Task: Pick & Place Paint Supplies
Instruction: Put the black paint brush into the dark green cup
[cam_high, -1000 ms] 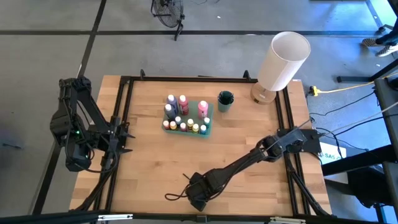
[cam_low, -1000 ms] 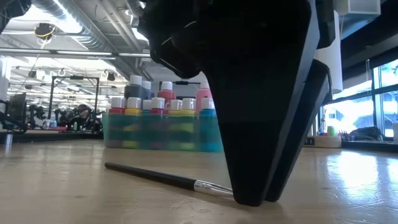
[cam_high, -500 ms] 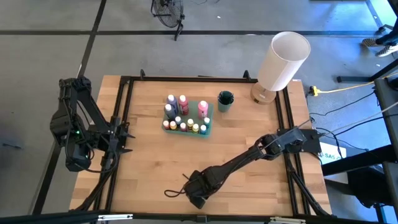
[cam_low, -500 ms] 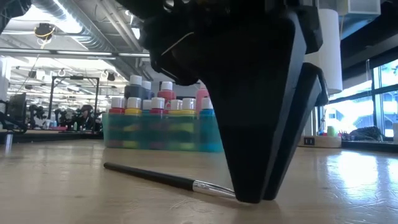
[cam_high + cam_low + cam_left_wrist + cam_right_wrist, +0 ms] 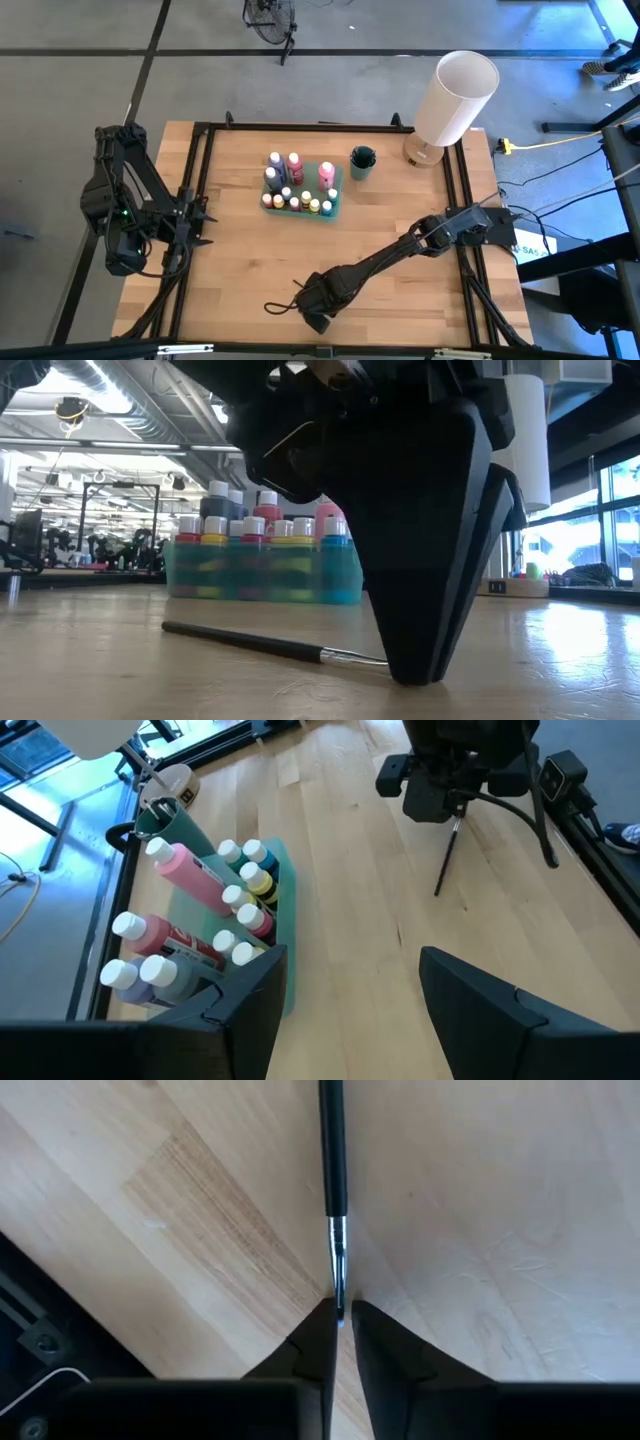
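A thin dark-handled brush (image 5: 333,1150) lies flat on the wooden table near its front edge (image 5: 283,306). My right gripper (image 5: 342,1320) points down on the brush's metal-banded end, its fingers closed in on it (image 5: 410,676). The paint bottles, white-capped and in several colours, stand in a teal tray (image 5: 300,190) at the table's middle far side (image 5: 260,570). My left gripper (image 5: 345,1010) hangs open and raised at the table's left edge (image 5: 190,225), holding nothing. My right gripper pinches the brush's silver ferrule end (image 5: 339,1285) between its two fingertips (image 5: 318,1330), one on either side of the shaft. The fingers come from above, pointing down. The brush lies on the table, its dark handle (image 5: 240,640) reaching away; the bristle tip shows between the fingers.
A green cup (image 5: 362,160) stands right of the tray. A big white cylinder (image 5: 455,95) on a round base stands at the far right corner. Black rails (image 5: 200,180) frame the table's sides. Bare wood lies between the tray and the brush.
The gap between my right gripper's fingers has narrowed until they close on the brush's ferrule end. The brush still lies on the table.
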